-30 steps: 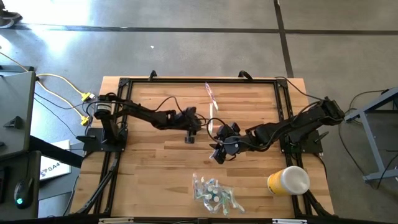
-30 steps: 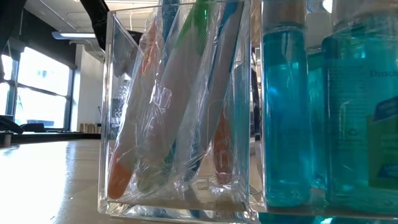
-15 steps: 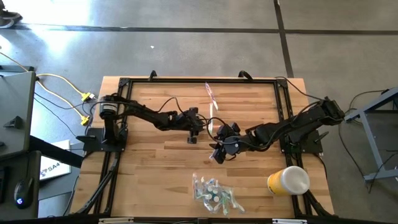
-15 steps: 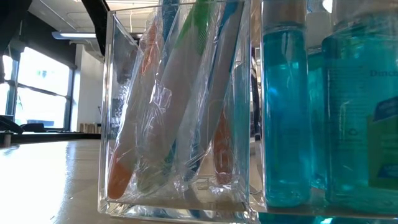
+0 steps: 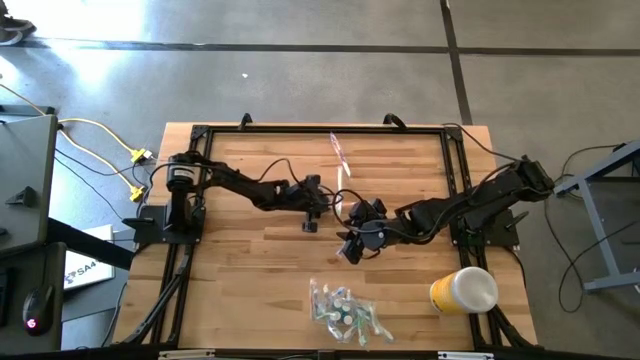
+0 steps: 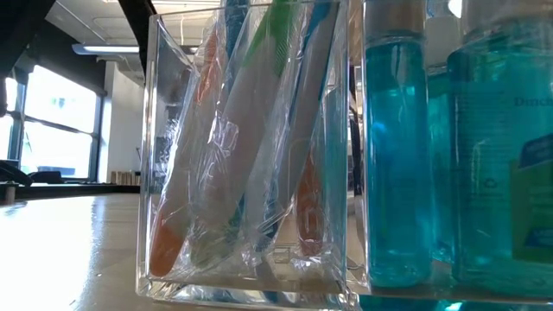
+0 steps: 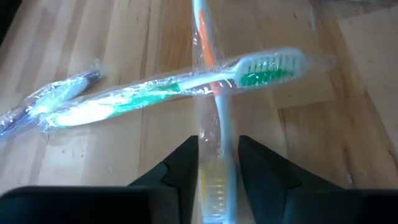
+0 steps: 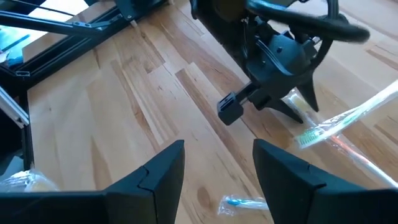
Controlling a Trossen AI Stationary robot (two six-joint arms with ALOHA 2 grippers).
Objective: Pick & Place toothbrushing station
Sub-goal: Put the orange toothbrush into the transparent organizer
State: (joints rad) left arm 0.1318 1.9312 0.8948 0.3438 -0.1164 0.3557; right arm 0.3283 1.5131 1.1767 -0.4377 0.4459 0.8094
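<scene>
Three wrapped toothbrushes lie on the wooden table (image 5: pixel 250 250) near its middle. The orange one (image 7: pixel 208 93) runs away from my left gripper (image 7: pixel 214 180), and the green one (image 7: pixel 186 87) lies crossed over it. A blue one (image 7: pixel 43 106) lies off to the side. My left gripper (image 5: pixel 330 200) is low over the table with its fingers either side of the orange brush's head end (image 7: pixel 213 186). My right gripper (image 5: pixel 348 250) hovers open and empty beside it, nearer the front edge. In the right wrist view my right gripper (image 8: pixel 217 180) looks at the left gripper (image 8: pixel 298 102). My left gripper's fingers (image 7: pixel 183 168) slant down along the orange toothbrush and stand on either side of its head end. The clear wrapper (image 7: pixel 233 155) reaches the fingers' inner faces. I cannot tell whether they touch it. The brush lies flat on the table.
A clear box (image 6: pixel 251 147) holding several wrapped toothbrushes stands near the front edge (image 5: pixel 345 310), with blue mouthwash bottles (image 6: pixel 397 147) beside it. A yellow cup (image 5: pixel 465 290) lies at the front right. A black frame (image 5: pixel 455 160) rims the table.
My left gripper has come down toward the toothbrushes and crept a little toward the table's right. My right gripper has kept still.
</scene>
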